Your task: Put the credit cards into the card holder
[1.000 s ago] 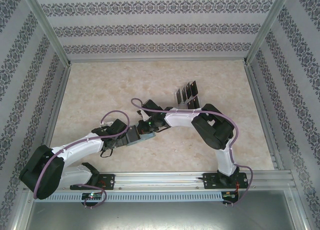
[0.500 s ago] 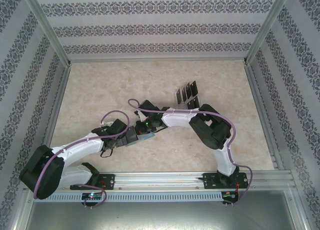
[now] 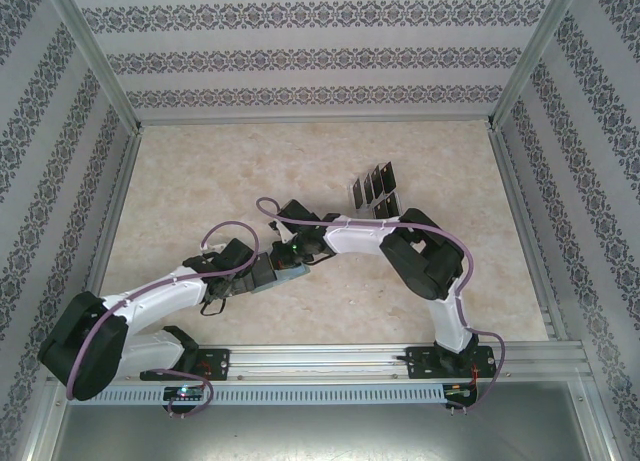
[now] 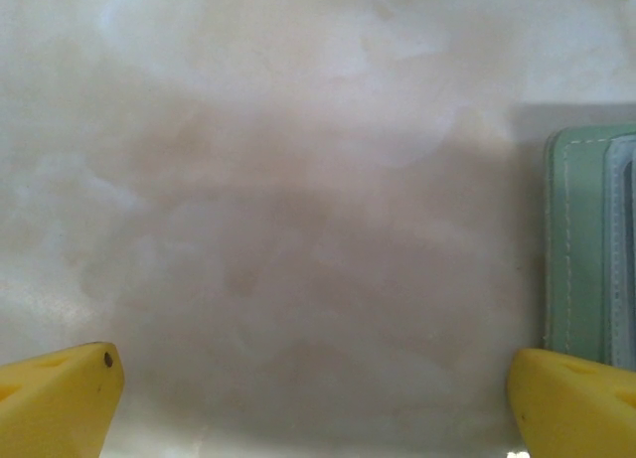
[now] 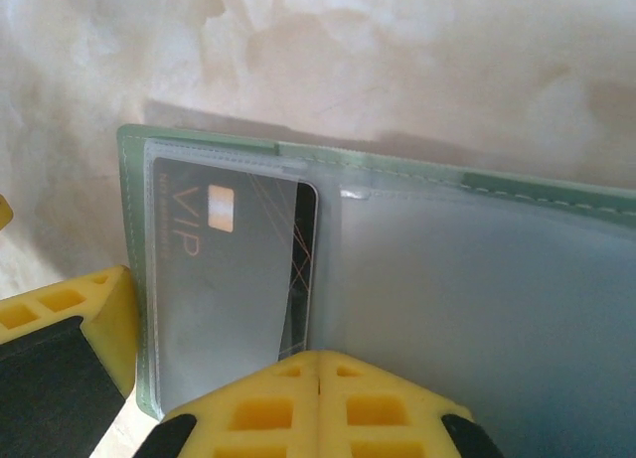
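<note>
- Marble-look table [image 4: 298, 180] lies bare under the left gripper [image 4: 316, 408], whose yellow jaws stand wide apart with nothing between them, low over the surface.
- Just right of it, the sage-green card holder [image 4: 581, 249] lies flat on the table, near the middle and toward the near side. One edge runs down to a yellow fingertip; whether they touch I cannot tell.
- Seen from the right wrist, the holder lies open, and one black card [image 5: 234, 269] marked VIP sits most of the way inside a clear sleeve [image 5: 467, 279] at the holder's end.
- Right gripper [image 5: 318, 398] has its jaws pressed together at the card's near edge. Whether they pinch the card or only push it is hidden.
- Farther right and toward the far side, more credit cards [image 3: 372, 187] stand in a row, well apart from the holder.
- Step in hand, as I judge it, is seating this card. The next move calls for a short, straight push until it sits flush, with the holder kept from sliding, then a reach to the row for another.
</note>
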